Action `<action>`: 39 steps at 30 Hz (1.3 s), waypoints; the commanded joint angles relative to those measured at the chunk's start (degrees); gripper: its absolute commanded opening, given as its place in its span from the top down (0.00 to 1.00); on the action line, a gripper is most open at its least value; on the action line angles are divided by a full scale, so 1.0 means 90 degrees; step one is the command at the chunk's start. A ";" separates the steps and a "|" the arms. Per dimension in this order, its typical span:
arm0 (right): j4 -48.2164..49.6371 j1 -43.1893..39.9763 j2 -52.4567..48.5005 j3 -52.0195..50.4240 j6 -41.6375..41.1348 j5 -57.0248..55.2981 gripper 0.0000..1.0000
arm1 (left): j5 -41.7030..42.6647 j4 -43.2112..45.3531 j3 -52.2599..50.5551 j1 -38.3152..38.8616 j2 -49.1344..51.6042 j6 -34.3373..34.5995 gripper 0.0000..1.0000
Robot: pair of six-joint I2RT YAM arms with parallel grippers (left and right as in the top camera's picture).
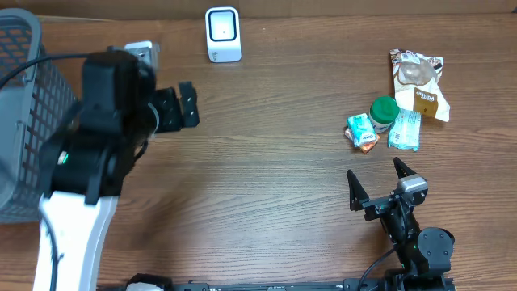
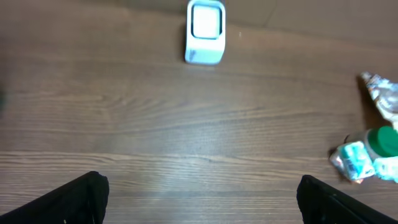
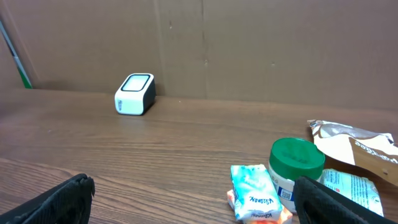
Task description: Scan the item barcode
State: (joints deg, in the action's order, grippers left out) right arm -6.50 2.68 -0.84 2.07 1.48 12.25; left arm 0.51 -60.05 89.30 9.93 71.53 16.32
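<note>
Hovering empty with jaws spread wide, the left gripper (image 1: 191,105) sits near the white box-shaped barcode scanner (image 1: 223,34), to its left. Well right of the scanner, the equally spread, empty right gripper (image 1: 377,179) faces a green-lidded white plastic jar (image 1: 383,113). The jar is probably light and rigid, best pinched across its body. Soft crinkly packets (image 1: 405,129) touch it; their print is unreadable.

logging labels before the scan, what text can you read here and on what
No text reads clearly.
Small packet: blue lettering, too blurred.
Brown bag: white lettering, blurred and cut off.
Blue-white sachet: print too small.
Green-lid jar: label unreadable.
Scanner: no text shows.
</note>
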 commanded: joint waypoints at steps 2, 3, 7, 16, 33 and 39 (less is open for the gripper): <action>0.0049 0.0029 0.0075 -0.0058 -0.0041 0.0044 0.00 | -0.0245 -0.0146 0.0068 0.0005 -0.0738 -0.0148 0.01; 0.0049 0.0029 0.0075 -0.0058 -0.0041 0.0044 0.00 | -0.0245 -0.0138 0.0027 -0.0022 -0.0857 -0.0148 0.01; 0.0049 0.0029 0.0075 -0.0058 -0.0041 0.0044 0.00 | -0.0221 -0.0083 -0.0525 -0.0160 -0.1372 -0.0131 0.00; 0.0049 0.0029 0.0075 -0.0058 -0.0039 0.0044 0.00 | -0.0209 0.3028 -0.3653 -0.0510 -0.3310 -0.0663 0.01; 0.0049 0.0029 0.0075 -0.0058 -0.0041 0.0044 0.00 | 0.0287 0.7104 -0.8748 -0.0823 -0.6662 -0.3849 0.00; 0.0046 0.0029 0.0075 -0.0058 -0.0041 0.0044 0.00 | 0.0153 0.7108 -0.9508 -0.0877 -0.7096 -0.4403 0.01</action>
State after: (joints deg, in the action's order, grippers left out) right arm -6.46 2.68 -0.84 2.07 1.43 12.27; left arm 3.55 3.46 6.11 2.83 9.61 -18.59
